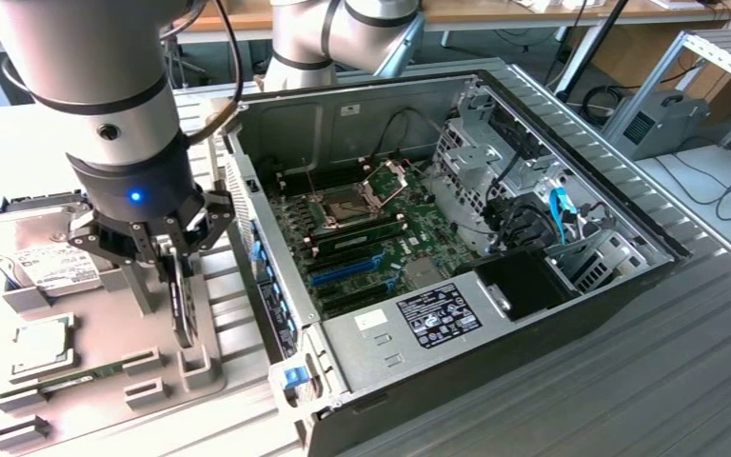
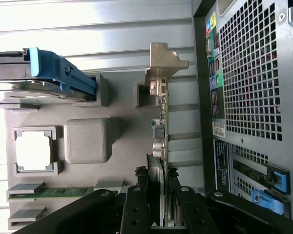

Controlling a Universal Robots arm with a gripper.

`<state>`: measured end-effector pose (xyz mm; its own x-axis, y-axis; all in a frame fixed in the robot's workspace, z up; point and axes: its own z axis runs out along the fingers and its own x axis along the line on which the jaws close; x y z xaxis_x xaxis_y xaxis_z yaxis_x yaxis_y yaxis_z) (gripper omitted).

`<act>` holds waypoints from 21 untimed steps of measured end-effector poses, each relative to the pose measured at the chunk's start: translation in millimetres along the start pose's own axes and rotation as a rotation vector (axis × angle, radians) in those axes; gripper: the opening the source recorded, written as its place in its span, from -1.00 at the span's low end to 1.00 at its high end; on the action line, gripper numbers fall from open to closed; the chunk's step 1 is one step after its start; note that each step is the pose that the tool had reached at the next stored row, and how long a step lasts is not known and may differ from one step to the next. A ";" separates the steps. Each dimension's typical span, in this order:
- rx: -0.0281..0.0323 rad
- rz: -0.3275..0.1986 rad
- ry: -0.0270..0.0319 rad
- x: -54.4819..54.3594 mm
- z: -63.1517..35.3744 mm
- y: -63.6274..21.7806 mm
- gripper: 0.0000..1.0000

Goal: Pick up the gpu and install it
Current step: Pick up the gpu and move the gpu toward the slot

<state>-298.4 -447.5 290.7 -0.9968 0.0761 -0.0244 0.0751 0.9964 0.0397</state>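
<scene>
pincer (image 1: 176, 259): clamped on gpu (image 1: 184, 307) top edge | gpu: upright on edge over grey holder tray (image 1: 106, 328), at 9 o'clock of open computer case (image 1: 493, 352) in exterior view

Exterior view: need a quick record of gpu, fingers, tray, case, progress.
gpu: upright on edge at the tray, outside the case; can't tell if seated or just lifted
fingers: closed on the gpu's two faces, from above
tray: also holds hard drive, CPU, RAM stick
case: on its side, open, motherboard exposed
progress: gpu gripped, not installed
</scene>
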 end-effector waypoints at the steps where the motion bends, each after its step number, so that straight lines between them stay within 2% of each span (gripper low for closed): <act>1: -0.0002 0.000 -0.0001 0.0 -0.2 0.0 -0.47; 21: -0.0020 0.000 0.0002 -0.2 -7.0 0.2 -0.47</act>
<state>-298.3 -447.5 297.8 -0.9968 0.0761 -0.0242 0.0750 0.9963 0.0418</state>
